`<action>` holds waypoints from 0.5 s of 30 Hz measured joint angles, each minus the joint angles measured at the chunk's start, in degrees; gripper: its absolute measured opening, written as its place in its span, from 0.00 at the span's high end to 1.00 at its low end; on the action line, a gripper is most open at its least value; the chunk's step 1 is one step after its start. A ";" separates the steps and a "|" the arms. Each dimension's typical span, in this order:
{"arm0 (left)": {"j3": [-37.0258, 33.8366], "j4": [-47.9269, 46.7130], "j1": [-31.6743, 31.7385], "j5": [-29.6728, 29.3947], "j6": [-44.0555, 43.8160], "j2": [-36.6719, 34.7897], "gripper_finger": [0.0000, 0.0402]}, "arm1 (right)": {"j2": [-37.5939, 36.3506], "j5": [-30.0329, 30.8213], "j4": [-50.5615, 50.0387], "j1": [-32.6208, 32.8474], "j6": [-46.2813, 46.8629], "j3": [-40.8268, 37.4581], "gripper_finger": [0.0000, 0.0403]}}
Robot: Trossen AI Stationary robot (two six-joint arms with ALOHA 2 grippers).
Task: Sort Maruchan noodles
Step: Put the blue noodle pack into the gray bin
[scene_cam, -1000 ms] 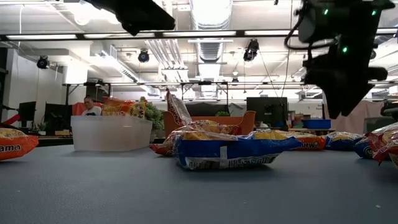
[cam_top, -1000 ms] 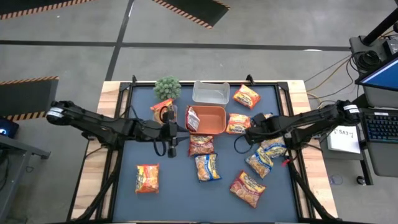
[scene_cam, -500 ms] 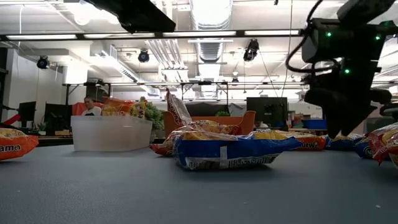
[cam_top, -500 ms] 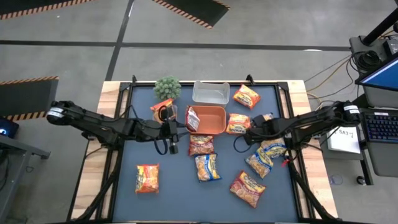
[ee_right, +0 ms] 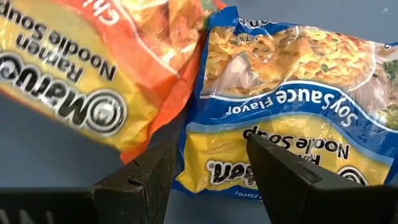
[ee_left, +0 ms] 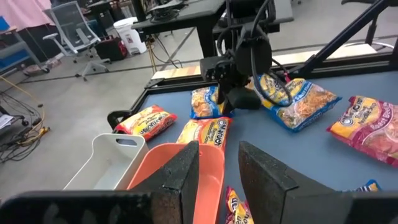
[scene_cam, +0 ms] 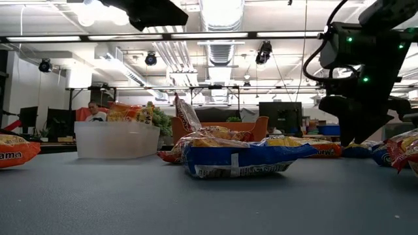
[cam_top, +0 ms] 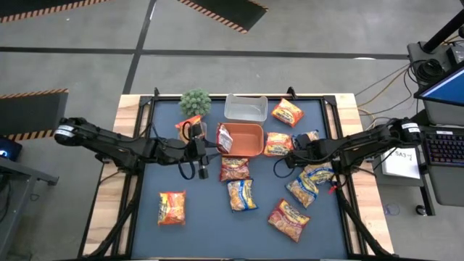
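a: what's hidden or hard to read?

b: in the low view the near blue-and-yellow packet [scene_cam: 245, 158] blocks most of the pile behind it. an orange packet [scene_cam: 14, 151] is cut off at the left edge, a red one [scene_cam: 406, 149] at the right. the right arm covers part of a packet near the table's right side in the high view. in the left wrist view the orange tray [ee_left: 177, 173] sits partly behind that arm's own fingers.

a: right gripper?

b: right gripper [ee_right: 208, 165] is low over the table's right side, fingers apart, nothing between them. just beyond them lie a soy sauce flavor packet [ee_right: 292, 112], blue and yellow, and an orange maruchan packet [ee_right: 93, 74] whose edge overlaps it.

a: left?

b: left gripper [ee_left: 217, 171] is by the tray's left side, fingers parted, holding nothing.

a: noodles?

b: glossy flat packets scattered on the dark mat [cam_top: 210, 217]. one red packet [cam_top: 224, 138] stands tilted in the tray. others: orange packet near the front left [cam_top: 172, 207], two in the middle [cam_top: 234, 170] [cam_top: 241, 194], a red one front right [cam_top: 288, 219]. the clear tub [cam_top: 245, 107] sits behind the tray, beside a small green plant [cam_top: 195, 102].
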 joint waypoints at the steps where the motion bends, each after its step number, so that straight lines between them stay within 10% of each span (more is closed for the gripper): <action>1: -0.01 0.26 0.00 0.00 0.01 0.00 0.77 | 0.04 0.70 0.70 -0.02 0.28 -0.07 0.52; 15: -0.06 1.56 0.00 0.00 1.01 0.00 0.77 | -0.08 1.83 -6.29 -5.65 -9.13 6.90 0.53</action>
